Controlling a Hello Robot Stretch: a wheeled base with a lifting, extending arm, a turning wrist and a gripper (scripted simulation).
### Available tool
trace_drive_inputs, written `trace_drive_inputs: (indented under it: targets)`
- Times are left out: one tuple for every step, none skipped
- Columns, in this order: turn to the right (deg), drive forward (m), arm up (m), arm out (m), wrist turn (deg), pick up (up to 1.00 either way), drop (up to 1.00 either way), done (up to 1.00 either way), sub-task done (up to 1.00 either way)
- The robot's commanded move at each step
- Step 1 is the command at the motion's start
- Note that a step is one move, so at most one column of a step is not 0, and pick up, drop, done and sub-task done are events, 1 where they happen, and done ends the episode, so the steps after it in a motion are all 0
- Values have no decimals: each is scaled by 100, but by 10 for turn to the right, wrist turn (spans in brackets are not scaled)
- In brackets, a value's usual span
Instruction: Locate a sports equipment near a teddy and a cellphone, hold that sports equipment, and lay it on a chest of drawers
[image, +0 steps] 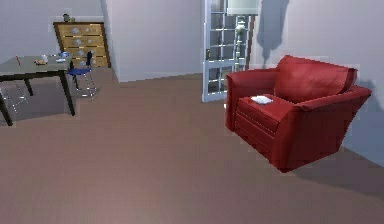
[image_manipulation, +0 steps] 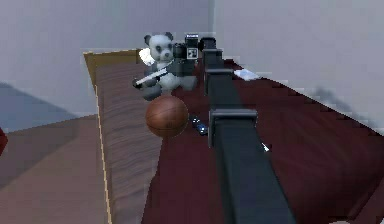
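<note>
A brown round ball (image_manipulation: 167, 115), like a basketball, shows at the edge of a bed with a dark red cover (image_manipulation: 300, 130). Behind it sits a white and black teddy (image_manipulation: 158, 48). A small dark flat thing (image_manipulation: 197, 124), perhaps a cellphone, lies on the cover just right of the ball. My arm (image_manipulation: 235, 140) rises from the bottom edge, and the gripper (image_manipulation: 150, 80) stands just right of the teddy. I cannot tell whether it holds anything. A wooden chest of drawers (image: 82, 42) stands against the far wall at the forward view's left.
A wooden bed frame (image_manipulation: 120, 120) runs along the bed's left side, with bare floor beyond it. A red armchair (image: 295, 105) with a white thing (image: 261, 99) on its seat stands at the forward view's right. A dark table (image: 35, 68) and a blue chair (image: 82, 68) stand near the chest of drawers.
</note>
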Motion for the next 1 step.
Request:
trace_drive_inputs:
  targets:
    - [0,0,0,0,150,0,0,0,0]
